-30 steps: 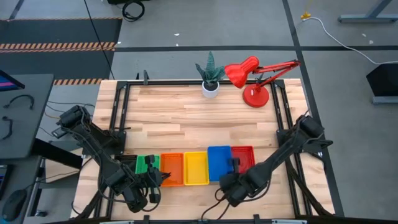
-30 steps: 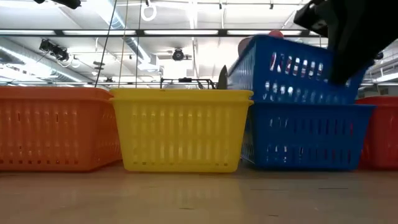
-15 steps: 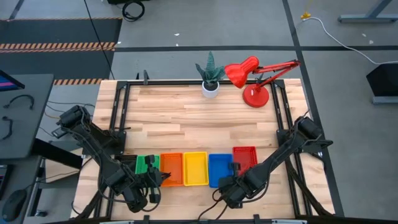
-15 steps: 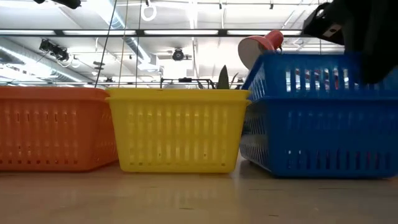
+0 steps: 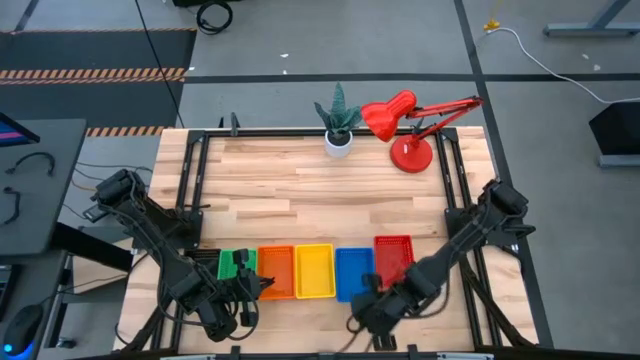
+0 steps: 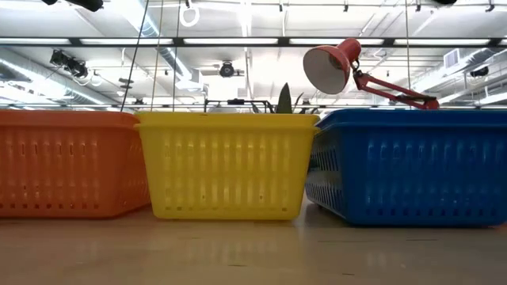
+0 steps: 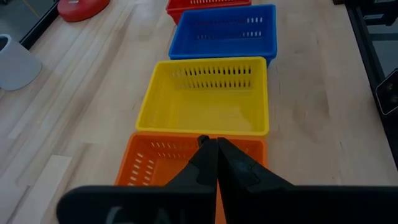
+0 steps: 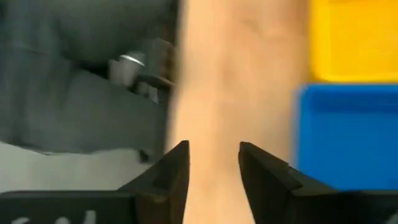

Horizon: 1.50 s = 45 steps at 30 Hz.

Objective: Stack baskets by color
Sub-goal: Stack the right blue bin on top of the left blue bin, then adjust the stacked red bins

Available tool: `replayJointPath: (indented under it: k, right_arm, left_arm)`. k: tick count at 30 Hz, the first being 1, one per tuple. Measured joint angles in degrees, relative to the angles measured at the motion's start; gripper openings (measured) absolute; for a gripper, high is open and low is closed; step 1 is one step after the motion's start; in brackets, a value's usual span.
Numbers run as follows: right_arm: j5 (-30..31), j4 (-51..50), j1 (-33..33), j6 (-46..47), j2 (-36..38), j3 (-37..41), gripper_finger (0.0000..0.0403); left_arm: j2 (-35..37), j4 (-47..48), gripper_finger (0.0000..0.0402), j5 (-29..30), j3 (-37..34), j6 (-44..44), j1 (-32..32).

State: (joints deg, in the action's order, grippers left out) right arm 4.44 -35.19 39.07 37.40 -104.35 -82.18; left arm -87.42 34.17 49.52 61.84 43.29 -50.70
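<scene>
No readable text, label, brand, number or sign is found in any view. Faint pale marks are seen on the dark gripper body at the edge of both wrist views, but they are cut off and cannot be read.

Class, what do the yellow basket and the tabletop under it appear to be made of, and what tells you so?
Yellow slotted rectangular basket: likely moulded plastic, judging by its uniform colour, slight sheen and even slots. Pale plank tabletop: apparently wood with a smooth finish, showing grain lines and joined strips.
</scene>
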Motion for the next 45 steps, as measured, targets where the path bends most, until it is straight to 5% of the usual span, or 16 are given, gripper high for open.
replayJointPath:
  k: [11,37,45]
  right_arm:
    - [-1.18,2.47,1.21,1.6,-7.61,0.1,0.0008]
    - [12.91,-3.07,-2.54,-3.57,-8.68,-0.16,0.0005]
    - [18.25,-20.51,1.27,-2.53,-3.86,-7.49,0.0003]
  left_arm:
    - [0.0,-0.16,0.0007,0.0,0.0,0.04,0.0]
    - [0.0,-0.55,0.0007,0.0,0.0,0.07,-0.01]
    - [0.0,-0.52,0.0007,-0.02,0.0,0.07,-0.01]
